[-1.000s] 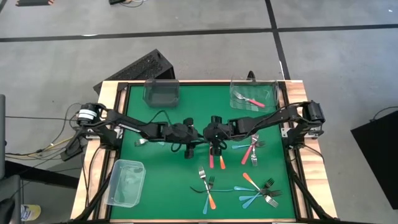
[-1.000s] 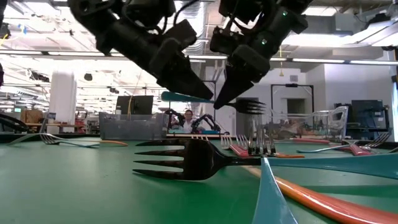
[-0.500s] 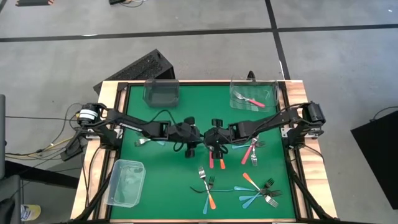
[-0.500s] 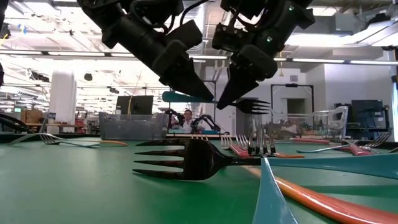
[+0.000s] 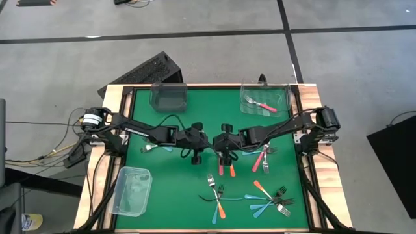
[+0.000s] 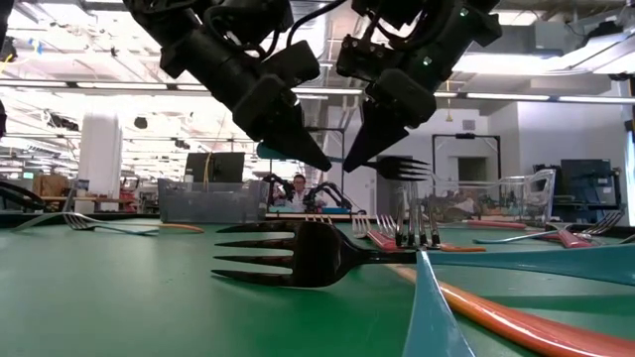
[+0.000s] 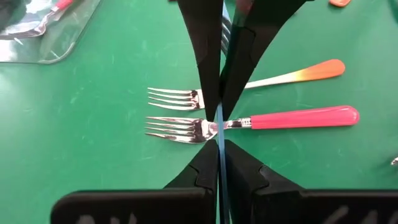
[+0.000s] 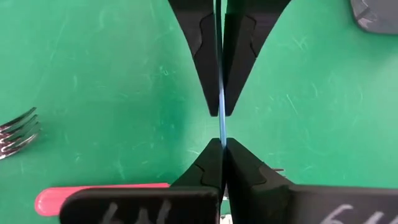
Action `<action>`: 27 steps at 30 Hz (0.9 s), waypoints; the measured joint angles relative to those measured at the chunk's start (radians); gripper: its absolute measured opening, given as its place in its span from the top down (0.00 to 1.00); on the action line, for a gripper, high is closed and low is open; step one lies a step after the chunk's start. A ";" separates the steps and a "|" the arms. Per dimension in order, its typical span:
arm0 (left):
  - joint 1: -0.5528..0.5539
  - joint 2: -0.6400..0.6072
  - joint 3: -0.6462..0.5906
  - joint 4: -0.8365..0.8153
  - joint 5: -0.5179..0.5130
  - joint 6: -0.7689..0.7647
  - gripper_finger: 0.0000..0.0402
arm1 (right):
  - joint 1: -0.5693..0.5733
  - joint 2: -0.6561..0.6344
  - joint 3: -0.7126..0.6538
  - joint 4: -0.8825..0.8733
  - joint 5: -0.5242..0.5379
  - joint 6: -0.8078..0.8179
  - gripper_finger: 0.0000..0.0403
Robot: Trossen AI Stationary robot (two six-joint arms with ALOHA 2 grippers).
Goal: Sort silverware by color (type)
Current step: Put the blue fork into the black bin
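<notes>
A blue-teal fork [image 6: 402, 169] hangs level in the air over the table's middle. Its tines point toward the table's right and its handle end [image 6: 273, 152] toward the left. My left gripper [image 6: 319, 162] and my right gripper [image 6: 352, 162] meet tip to tip, both shut on it. In the high view my left gripper [image 5: 205, 147] and my right gripper [image 5: 217, 148] hide the fork. A pink-handled fork [image 7: 298, 117] and an orange-handled fork [image 7: 311, 70] lie flat on the green mat below them. My left gripper pinches the fork's thin teal handle [image 7: 219, 146] between its two fingers, slanting down from the table's left. The handle's free end sticks out past the fingers toward the left. The fork is level and clear of the mat. My right gripper pinches the same handle [image 8: 221, 134] between its two fingers, on the tines' side of the left gripper's hold. It slants down from the table's right. The tines [image 6: 402, 169] jut out behind its fingers, level, clear of the mat.
A dark container [image 5: 169, 96] stands far left. A clear container [image 5: 265, 99] with a pink fork stands far right, another clear one [image 5: 131, 190] near left. Loose forks lie at the right [image 5: 263, 156], near the front [image 5: 218, 198] [image 5: 273, 203], and at the left [image 5: 153, 148].
My left gripper has tipped slightly and shut on the fork's handle, next to my right gripper's hold. The fork has stayed level in the air in my right gripper.
</notes>
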 joint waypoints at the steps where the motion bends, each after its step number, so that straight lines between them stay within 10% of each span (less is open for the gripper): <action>1: 0.000 -0.002 0.000 -0.003 -0.012 0.005 1.00 | -0.001 0.000 0.000 0.001 0.001 0.018 0.93; 14: 0.181 -0.321 0.000 -0.477 -0.368 0.147 1.00 | 0.051 -0.106 -0.001 -0.010 0.201 0.192 0.62; 27: 0.661 -0.514 -0.001 -0.689 -0.204 0.222 1.00 | 0.087 -0.097 -0.003 -0.019 0.349 0.198 0.57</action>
